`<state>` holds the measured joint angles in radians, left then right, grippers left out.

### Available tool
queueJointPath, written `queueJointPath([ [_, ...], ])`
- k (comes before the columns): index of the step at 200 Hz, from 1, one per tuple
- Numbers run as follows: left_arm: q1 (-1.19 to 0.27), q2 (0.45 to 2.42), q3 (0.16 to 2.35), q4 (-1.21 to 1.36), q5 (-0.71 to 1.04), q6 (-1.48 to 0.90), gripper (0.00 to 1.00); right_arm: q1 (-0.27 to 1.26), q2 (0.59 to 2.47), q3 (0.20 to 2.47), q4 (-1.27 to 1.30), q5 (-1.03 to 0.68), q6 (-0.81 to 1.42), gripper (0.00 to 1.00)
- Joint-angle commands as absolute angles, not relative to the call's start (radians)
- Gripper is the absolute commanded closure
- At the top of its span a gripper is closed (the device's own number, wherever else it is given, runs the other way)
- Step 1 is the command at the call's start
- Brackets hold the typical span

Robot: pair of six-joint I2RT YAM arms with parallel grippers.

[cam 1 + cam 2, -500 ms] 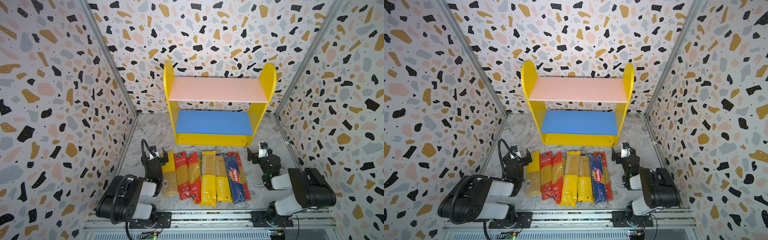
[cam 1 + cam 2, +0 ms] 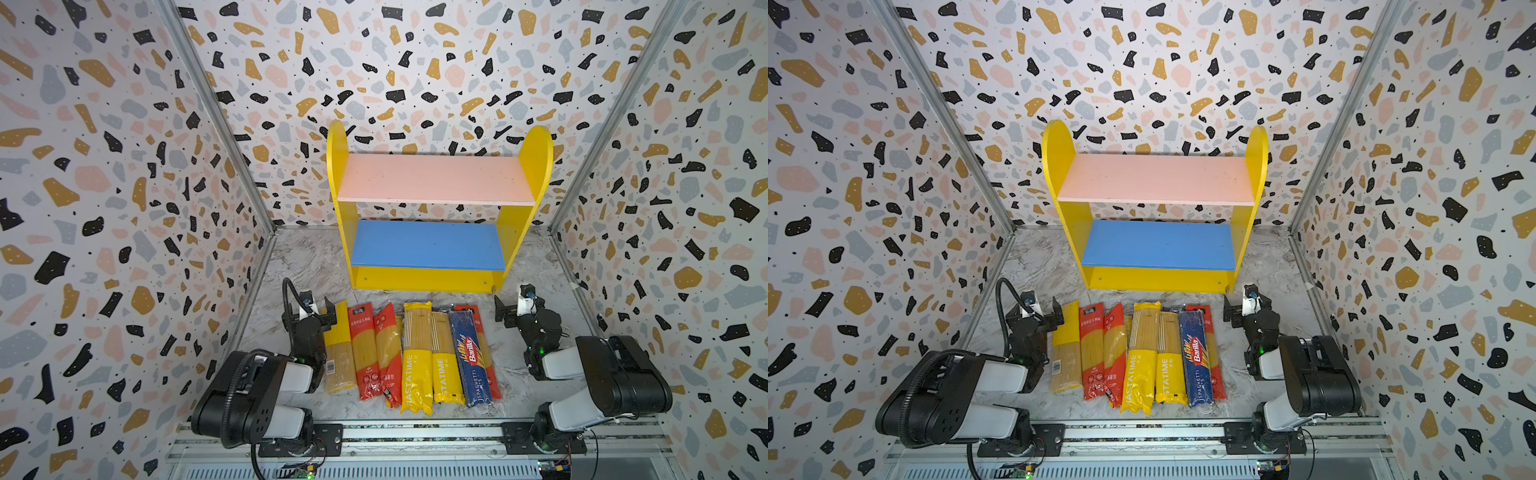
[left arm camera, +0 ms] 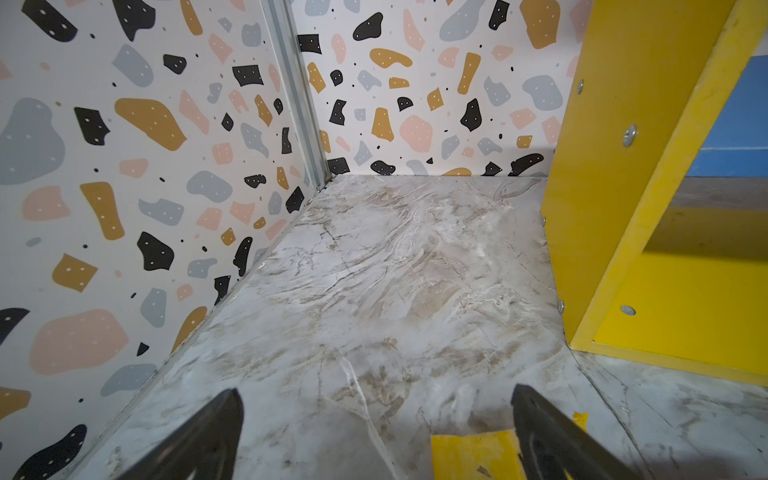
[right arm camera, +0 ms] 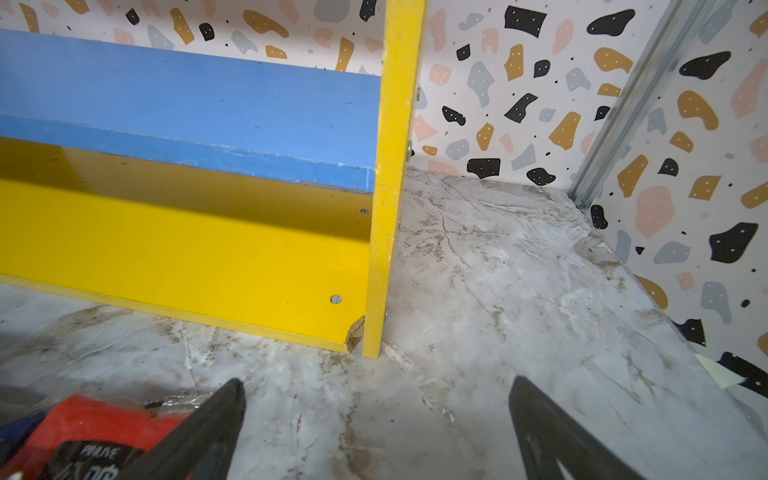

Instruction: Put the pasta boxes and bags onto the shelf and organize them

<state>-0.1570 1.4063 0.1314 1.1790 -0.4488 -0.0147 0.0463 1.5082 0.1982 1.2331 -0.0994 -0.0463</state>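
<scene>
Seven or more long, narrow spaghetti packs point(image 2: 411, 357) lie side by side, some overlapping, on the grey marble-patterned tabletop point(image 2: 299, 266), just in front of the small two-tier shelf point(image 2: 424, 279) with yellow round-topped side panels, a pink upper board and a blue lower board. From left to right in both top views, the row runs: a clear yellow-topped pack point(image 2: 338, 345), two red packs with Chinese text point(image 2: 363, 353), two yellow "PASTATIME" bags point(image 2: 417, 361), a dark blue "Barilla" pack point(image 2: 471, 357) and a further red-topped pack point(image 2: 476, 311) half under it.

At the row's left end sits the left gripper point(image 2: 309, 309), jaws spread wide and gripping nothing. Its wrist view shows the yellow-topped pack's end just inside one finger. Whether they touch cannot be told.

At the row's right end, the right gripper point(image 2: 521, 309) is likewise spread and empty, low over bare tabletop near the shelf's right front corner, with the red-topped pack's end beside one finger.
</scene>
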Motion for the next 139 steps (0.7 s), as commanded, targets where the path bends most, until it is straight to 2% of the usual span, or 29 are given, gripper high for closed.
queueJointPath([
  [1, -0.151, 1.393, 0.150, 1.227, -0.445, -0.012, 0.01, 0.051, 1.490, 0.215, 1.234, -0.094, -0.040, 0.01],
  [139, -0.150, 1.394, 0.152, 1.226, -0.442, -0.010, 0.00, 0.049, 1.492, 0.215, 1.238, -0.094, -0.033, 0.01],
])
